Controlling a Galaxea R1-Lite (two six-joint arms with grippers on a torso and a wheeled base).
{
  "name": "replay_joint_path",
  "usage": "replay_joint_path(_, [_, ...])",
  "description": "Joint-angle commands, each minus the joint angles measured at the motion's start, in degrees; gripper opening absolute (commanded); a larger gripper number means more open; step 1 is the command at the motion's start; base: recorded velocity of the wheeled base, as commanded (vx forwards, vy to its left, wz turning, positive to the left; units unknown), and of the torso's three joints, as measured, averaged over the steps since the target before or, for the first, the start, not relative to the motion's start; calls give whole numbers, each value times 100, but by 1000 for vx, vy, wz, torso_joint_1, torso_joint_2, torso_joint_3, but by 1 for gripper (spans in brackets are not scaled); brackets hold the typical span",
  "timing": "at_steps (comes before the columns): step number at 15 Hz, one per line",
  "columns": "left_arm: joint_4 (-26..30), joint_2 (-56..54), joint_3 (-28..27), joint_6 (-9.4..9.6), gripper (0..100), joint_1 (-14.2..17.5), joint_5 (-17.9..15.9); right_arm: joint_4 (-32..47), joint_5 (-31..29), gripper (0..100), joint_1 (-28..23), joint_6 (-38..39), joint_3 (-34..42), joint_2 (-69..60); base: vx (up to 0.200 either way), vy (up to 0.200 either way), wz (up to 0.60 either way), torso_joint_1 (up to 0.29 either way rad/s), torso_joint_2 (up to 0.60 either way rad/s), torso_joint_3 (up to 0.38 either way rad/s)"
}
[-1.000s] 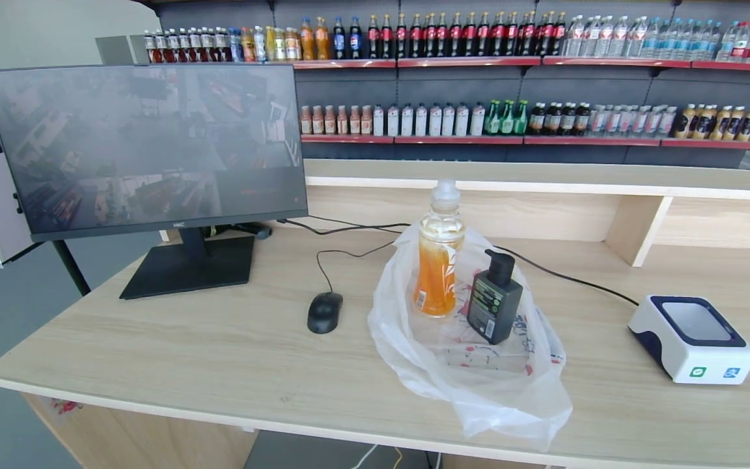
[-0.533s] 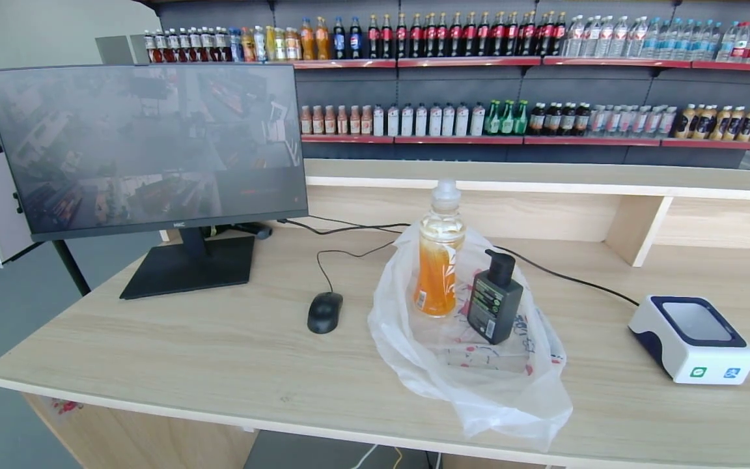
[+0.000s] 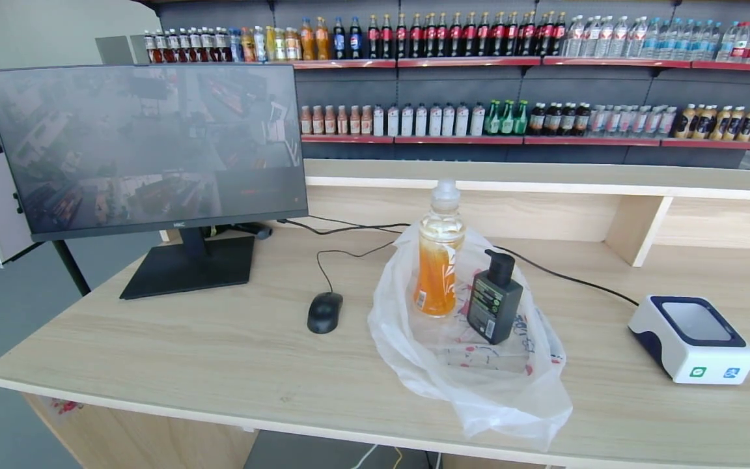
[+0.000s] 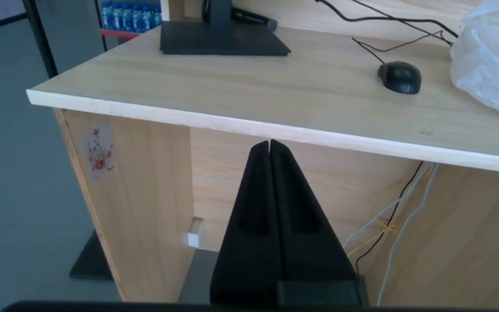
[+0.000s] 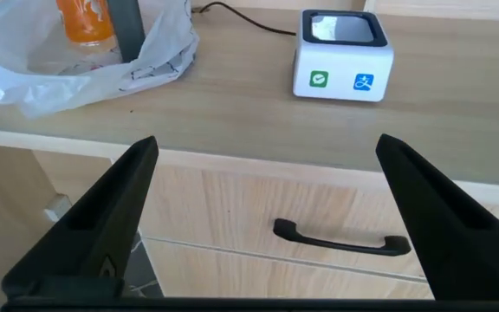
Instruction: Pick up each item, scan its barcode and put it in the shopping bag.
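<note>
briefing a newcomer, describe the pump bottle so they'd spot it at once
On the wooden counter lies an open white shopping bag with two bottles standing in it. The pump bottle is the shorter, dark one with a black pump head, beside the taller orange drink bottle.

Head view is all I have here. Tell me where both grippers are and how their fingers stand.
Observer: The left gripper is held in front of the table's front edge, near the monitor end, fingers shut.
Operator: Now the right one.
Observer: The right gripper is in front of the table too, fingers wide open and holding nothing.
Operator: Say what it faces.
Observer: A black drawer handle in the counter front, below the scanner.
</note>
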Motion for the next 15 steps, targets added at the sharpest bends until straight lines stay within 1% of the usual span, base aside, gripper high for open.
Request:
replay_joint_path(1, [-5,-2,0,-6,0,0,0,0,4,100,6,27,1,-73,-200,0,0,2,7,7])
replay_joint_path(9, [4,-2,0,-23,0,0,0,0,4,100,6,36,1,-73,-200,0,0,2,4,2])
replay_joint_path(10, [-5,-2,0,3,0,0,0,0,4,100,6,36,1,-73,-200,0,0,2,-2,-2])
replay_joint_path(11, [4,-2,0,12,0,0,0,0,4,100,6,36,1,-73,0,0,0,0,0,0])
replay_joint_path(14, [4,-2,-9,21,0,0,0,0,-5,100,6,19,1,-73,0,0,-600,-4,-1,-1])
replay_joint_path(15, [4,-2,0,21,0,0,0,0,4,100,6,45,1,-73,0,0,0,0,0,0])
